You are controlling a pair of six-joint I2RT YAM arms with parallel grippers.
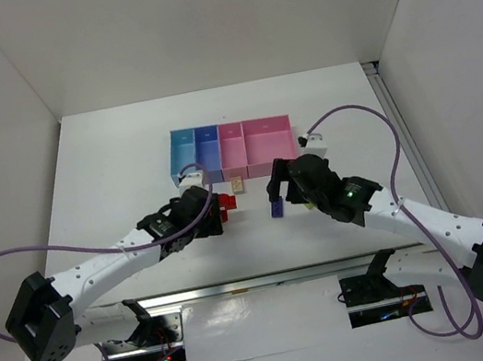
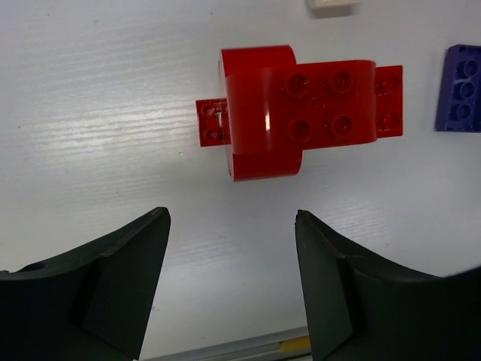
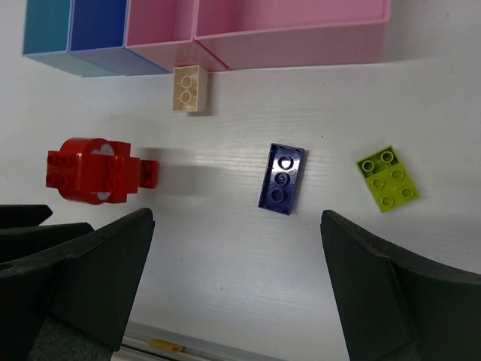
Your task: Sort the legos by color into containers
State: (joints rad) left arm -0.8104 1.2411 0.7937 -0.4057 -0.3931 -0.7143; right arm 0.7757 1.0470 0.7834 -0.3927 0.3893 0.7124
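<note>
Several red legos joined in one cluster (image 2: 301, 113) lie on the white table just ahead of my open, empty left gripper (image 2: 233, 226). The cluster also shows in the right wrist view (image 3: 94, 171) and the top view (image 1: 226, 204). A dark blue-purple brick (image 3: 282, 179) lies just ahead of my open, empty right gripper (image 3: 237, 226). A yellow-green brick (image 3: 388, 178) lies to its right. A pale tan brick (image 3: 189, 88) sits against the narrow pink bin (image 3: 165, 56). The light blue bin (image 3: 56, 62), darker blue bin (image 3: 113, 60) and wider pink bin (image 3: 301, 49) stand in the same row.
The bin row (image 1: 228, 129) stands at mid-table beyond both grippers. A metal rail (image 1: 259, 280) runs along the near edge by the arm bases. White walls close in the table on the left, right and back.
</note>
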